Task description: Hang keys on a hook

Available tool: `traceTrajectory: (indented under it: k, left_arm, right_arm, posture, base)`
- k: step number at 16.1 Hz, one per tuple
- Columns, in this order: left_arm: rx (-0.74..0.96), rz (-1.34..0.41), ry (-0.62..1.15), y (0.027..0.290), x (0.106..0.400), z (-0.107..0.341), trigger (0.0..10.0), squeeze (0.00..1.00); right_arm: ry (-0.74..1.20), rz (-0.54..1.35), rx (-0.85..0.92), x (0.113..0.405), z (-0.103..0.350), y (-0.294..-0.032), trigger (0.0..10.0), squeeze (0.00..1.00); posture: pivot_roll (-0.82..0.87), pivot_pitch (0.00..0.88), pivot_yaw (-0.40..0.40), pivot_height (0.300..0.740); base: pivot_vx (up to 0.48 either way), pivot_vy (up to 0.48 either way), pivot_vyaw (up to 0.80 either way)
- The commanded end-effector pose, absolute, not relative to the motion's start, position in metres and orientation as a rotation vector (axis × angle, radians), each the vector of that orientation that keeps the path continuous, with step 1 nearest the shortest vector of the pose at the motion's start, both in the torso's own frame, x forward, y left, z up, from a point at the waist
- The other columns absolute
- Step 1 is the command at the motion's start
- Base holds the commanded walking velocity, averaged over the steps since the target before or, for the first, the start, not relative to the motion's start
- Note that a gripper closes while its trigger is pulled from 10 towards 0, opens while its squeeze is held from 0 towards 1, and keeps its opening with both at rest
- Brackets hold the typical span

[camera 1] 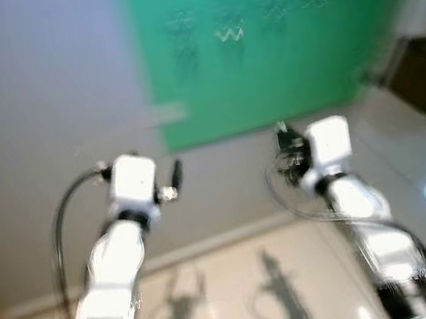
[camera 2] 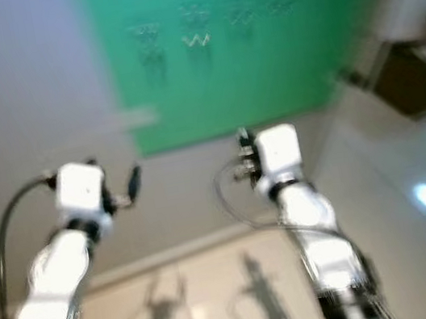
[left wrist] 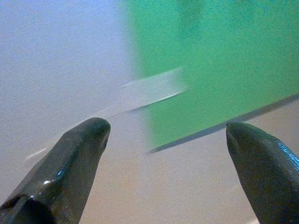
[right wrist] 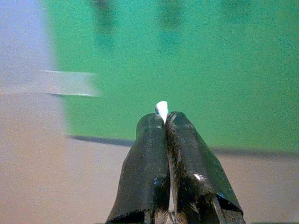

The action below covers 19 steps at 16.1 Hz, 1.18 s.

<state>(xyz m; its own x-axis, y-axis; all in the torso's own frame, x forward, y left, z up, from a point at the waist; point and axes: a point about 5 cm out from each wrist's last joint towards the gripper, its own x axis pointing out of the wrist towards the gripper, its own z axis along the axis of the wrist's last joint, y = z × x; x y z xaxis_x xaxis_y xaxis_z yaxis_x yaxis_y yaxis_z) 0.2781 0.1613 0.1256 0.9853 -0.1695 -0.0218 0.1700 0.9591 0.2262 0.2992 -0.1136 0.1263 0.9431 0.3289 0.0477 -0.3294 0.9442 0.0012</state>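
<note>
Two end effectors: left spread wide, right pinching something small and white.

**Robot body: arms, wrists, fingers**

Left arm: glossy silver segmented shell, blurred; white box-shaped wrist block at the far end; a dark joint ring beneath it; one thick black cable looping out on the left side.

Right arm: same silver shell and white wrist block; thin dark wires bunched and looping at its left side.

Left gripper: two long black fingers with rounded, glossy tips.

Right gripper: two black tapered fingers, shiny, with small highlights.
</note>
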Motion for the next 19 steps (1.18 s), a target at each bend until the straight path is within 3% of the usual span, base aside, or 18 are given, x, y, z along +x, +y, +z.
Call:
traceTrajectory:
  k: [1,4,8,11,19]
  left_arm:
    - [0.218,-0.196,-0.020,0.152,0.279,0.130,10.0,0.00]
    - [0.201,-0.185,-0.020,0.154,0.279,0.132,10.0,0.00]
    - [0.183,-0.171,-0.029,0.154,0.287,0.134,10.0,0.00]
    - [0.182,-0.200,-0.034,0.144,0.292,0.134,10.0,0.00]
    - [0.184,-0.156,-0.054,0.147,0.303,0.140,10.0,0.00]
  right_arm:
    - [-0.058,0.316,0.001,0.299,0.127,-0.123,10.0,0.00]
    - [-0.056,0.318,0.009,0.300,0.125,-0.121,10.0,0.00]
    - [-0.071,0.278,0.038,0.298,0.127,-0.129,10.0,0.00]
    - [-0.100,0.271,0.010,0.295,0.132,-0.134,10.0,0.00]
    - [-0.138,0.303,-0.018,0.305,0.145,-0.128,10.0,0.00]
  posture:
    - [-0.04,0.000,-0.026,0.740]
    - [-0.04,0.000,-0.025,0.740]
    - [-0.08,0.000,-0.017,0.740]
    - [-0.09,0.000,-0.010,0.740]
    - [-0.09,0.000,-0.016,0.740]
  base:
    - [0.352,0.000,0.80]
    - [0.212,0.000,0.80]
    - [0.000,0.000,0.00]
    - [0.000,-0.431,0.00]
    - [0.000,-0.480,0.09]
